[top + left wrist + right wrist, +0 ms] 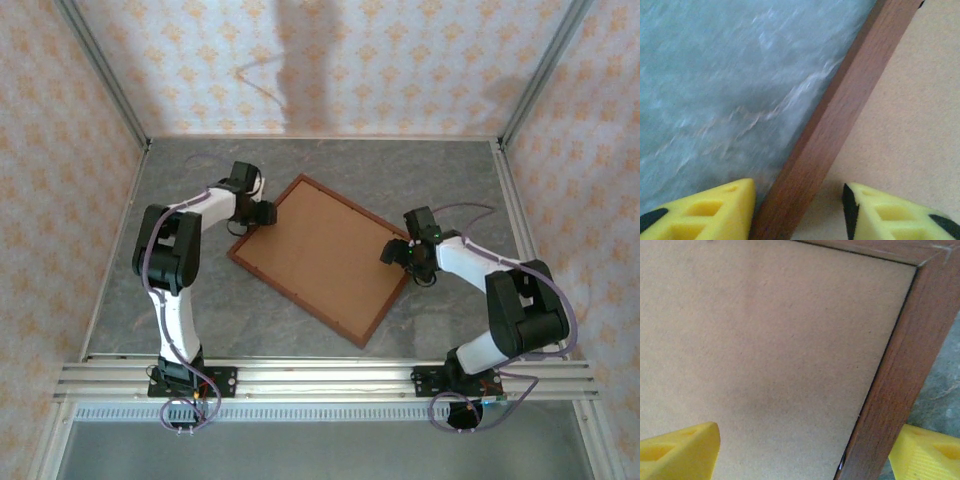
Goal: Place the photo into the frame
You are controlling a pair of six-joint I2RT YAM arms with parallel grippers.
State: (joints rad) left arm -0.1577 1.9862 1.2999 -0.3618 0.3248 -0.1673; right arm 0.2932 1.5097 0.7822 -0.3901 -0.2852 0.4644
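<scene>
The frame (295, 300) lies flat and askew in the middle of the table, its opening covered by a plain brown backing board (320, 250). The photo is hidden. My left gripper (262, 215) is at the frame's upper-left rail. In the left wrist view its jaws (799, 210) straddle the wooden rail (840, 110): one yellow finger (715, 210) is against the outer edge, the other (890, 215) stands apart over the board (910, 100). My right gripper (395, 252) is at the right corner, open wide (805, 455) across the rail (900, 370) and the board (765, 340).
The table top (200, 180) is grey and marbled, bounded by patterned walls and metal posts at the back corners. An aluminium rail (320, 378) with both arm bases runs along the near edge. Bare table shows all round the frame.
</scene>
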